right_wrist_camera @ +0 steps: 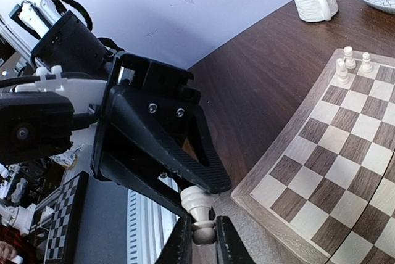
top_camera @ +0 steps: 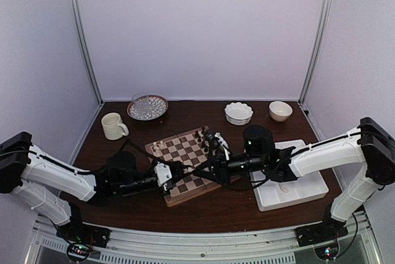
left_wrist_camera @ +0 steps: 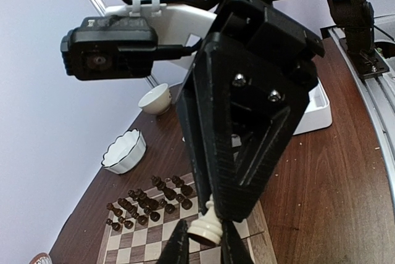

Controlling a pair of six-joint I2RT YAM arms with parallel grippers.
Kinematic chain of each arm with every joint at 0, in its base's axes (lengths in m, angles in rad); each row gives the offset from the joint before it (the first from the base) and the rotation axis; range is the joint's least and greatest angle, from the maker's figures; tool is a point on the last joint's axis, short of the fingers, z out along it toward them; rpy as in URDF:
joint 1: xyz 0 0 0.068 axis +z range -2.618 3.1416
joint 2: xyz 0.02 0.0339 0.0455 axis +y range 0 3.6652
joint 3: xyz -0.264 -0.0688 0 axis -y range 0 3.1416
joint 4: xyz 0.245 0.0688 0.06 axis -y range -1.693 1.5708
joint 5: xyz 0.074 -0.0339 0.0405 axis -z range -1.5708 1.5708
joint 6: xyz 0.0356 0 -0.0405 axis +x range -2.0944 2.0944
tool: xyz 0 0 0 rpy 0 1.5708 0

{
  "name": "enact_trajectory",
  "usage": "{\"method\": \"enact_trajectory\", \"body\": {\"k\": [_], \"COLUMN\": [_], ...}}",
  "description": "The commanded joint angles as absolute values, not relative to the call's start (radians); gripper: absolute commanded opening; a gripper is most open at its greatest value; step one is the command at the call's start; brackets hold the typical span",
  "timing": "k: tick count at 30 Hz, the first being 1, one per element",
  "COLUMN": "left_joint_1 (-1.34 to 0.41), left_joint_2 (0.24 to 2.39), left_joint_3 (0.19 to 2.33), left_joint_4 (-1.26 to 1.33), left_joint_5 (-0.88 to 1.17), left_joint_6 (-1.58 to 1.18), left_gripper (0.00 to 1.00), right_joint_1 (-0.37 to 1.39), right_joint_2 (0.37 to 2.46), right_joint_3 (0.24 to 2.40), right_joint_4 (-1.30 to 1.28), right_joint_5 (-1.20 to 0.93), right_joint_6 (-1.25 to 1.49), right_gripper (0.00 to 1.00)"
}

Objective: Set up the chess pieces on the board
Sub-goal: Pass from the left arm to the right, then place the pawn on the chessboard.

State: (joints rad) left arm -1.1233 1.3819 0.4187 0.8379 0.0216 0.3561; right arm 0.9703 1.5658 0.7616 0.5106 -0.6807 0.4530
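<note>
A cream chess piece (left_wrist_camera: 207, 224) hangs by the near edge of the board (right_wrist_camera: 345, 153), clamped between the left fingers (left_wrist_camera: 178, 248) at one end and, it seems, the right fingers (right_wrist_camera: 180, 248) closed on the other.

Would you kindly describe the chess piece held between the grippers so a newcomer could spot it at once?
Find the board, then its near edge, where the left gripper and right gripper meet. The cream chess piece is pinched between them; unlike the pieces standing on squares, it hangs in the air.
</note>
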Motion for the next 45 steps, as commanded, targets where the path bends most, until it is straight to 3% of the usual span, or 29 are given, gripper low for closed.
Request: {"method": "enact_trajectory", "body": {"k": [1,3,4,7,16,22,30,45], "left_joint_1": [-1.128,-1.128,-1.128,-1.129,-1.109,-1.053,-1.044,-1.045], "left_joint_2": [1.381,1.381,1.380,1.364,1.187,1.082,0.957,1.001], "left_joint_3": [0.411,0.410,0.410,0.406,0.375,0.394,0.404,0.477], "left_joint_4": [0.888,0.890,0.895,0.900,0.847,0.696,0.531,0.387], "left_joint_5": [0.020,0.020,0.021,0.016,-0.219,-0.409,-0.696,-0.758], "left_joint_6": [0.347,0.344,0.342,0.316,0.148,-0.051,-0.117,-0.132], "left_gripper": [0.14,0.25,0.39,0.68,0.96,0.96,0.96,0.96], "right_joint_1": [0.976,0.976,0.976,0.976,0.976,1.014,1.074,1.093], "right_joint_2": [1.561,1.557,1.556,1.538,1.557,1.707,1.941,2.238], "right_joint_3": [0.781,0.782,0.784,0.801,1.071,1.334,1.672,2.002], "right_joint_4": [0.521,0.513,0.504,0.432,-0.208,-0.584,-0.910,-1.168], "right_joint_5": [-0.687,-0.682,-0.678,-0.648,-0.451,-0.313,-0.083,0.059], "right_joint_6": [0.457,0.456,0.454,0.424,0.204,0.139,0.137,0.130], "right_gripper": [0.10,0.06,0.04,0.02,0.01,0.00,0.00,0.04]}}
